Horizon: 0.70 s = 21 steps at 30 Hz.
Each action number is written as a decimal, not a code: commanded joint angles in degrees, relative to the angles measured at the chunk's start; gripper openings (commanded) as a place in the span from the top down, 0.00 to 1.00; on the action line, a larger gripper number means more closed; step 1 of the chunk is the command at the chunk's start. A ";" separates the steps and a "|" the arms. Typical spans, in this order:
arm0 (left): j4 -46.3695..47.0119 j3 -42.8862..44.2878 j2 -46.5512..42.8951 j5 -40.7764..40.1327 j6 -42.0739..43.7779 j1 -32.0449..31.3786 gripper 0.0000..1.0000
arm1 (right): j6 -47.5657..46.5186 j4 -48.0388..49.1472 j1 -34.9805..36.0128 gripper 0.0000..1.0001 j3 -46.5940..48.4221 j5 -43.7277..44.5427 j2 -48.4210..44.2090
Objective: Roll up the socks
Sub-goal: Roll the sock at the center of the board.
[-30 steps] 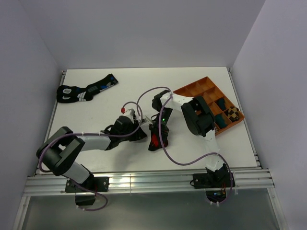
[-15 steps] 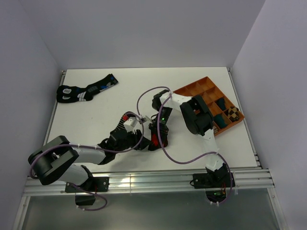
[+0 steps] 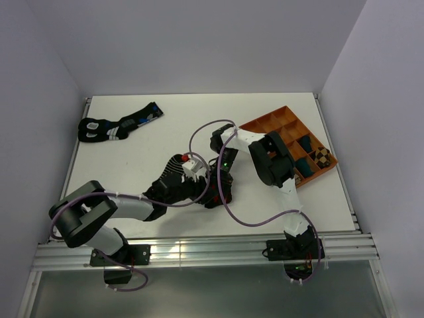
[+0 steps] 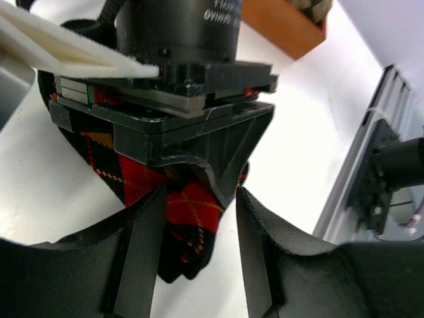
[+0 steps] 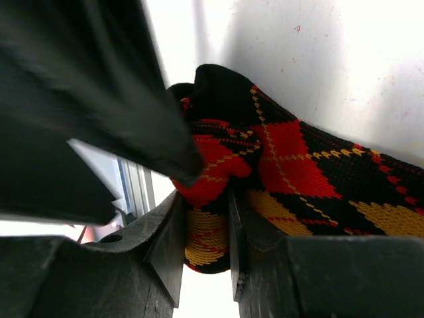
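The right gripper (image 5: 204, 222) is closed on a fold of the sock (image 5: 291, 159), which lies near the middle of the table (image 3: 152, 142). The left gripper (image 4: 197, 212) is open, with the sock's end between its jaws.

White table seen from above, with four things lying on it.

From my overhead camera, the flat white tabletop (image 3: 172, 132) fills the view, with a ribbed metal rail (image 3: 199, 250) along its near edge. Black socks with blue and white marks (image 3: 116, 126) lie stretched out at the far left corner. An orange plastic tray with compartments (image 3: 264, 116) sits at an angle on the right side. Near the middle, a long black sock with red and orange argyle diamonds (image 5: 291, 165) lies bunched on the white surface, close beside a striped black sock.
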 commanded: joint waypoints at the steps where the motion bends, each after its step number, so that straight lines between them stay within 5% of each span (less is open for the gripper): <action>1: 0.80 2.22 1.95 2.00 3.49 -0.28 0.49 | -0.79 -1.69 -0.32 0.79 1.28 2.55 1.34; 17: 1.15 3.36 8.28 5.69 4.99 -0.28 0.50 | -0.88 -1.69 -0.32 0.79 0.32 2.82 1.34; 21: 1.51 3.62 9.34 6.04 3.67 -0.27 0.66 | -0.79 -1.60 -0.32 0.79 0.49 2.47 1.17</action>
